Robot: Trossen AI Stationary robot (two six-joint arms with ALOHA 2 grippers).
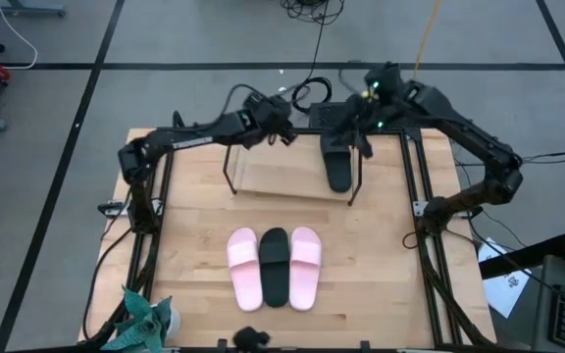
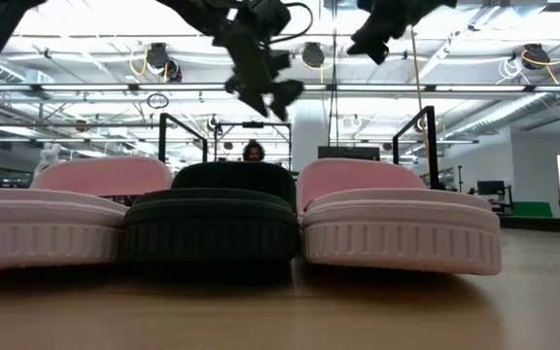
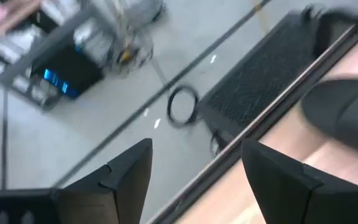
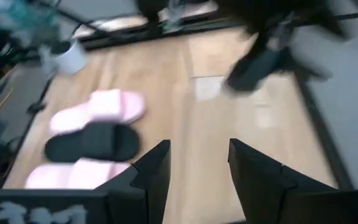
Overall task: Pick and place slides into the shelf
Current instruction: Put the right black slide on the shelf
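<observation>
Both pairs of fingers stood apart and held nothing: the left gripper (image 1: 284, 130) hung above the back left of the shelf (image 1: 263, 176), the right gripper (image 1: 364, 132) above the black slide (image 1: 337, 165) already lying at its right end. Next, I judge, one arm should reach forward to the row of three near the front edge. The outer pink slide (image 1: 305, 254) looked easiest; the middle black slide (image 1: 274, 265) touched the other pink slide (image 1: 242, 263) too, leaving no room for fingers.

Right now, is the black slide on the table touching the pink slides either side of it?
Touching. The low view shows the black slide pressed against both pink slides, with no gap at either seam.
</observation>
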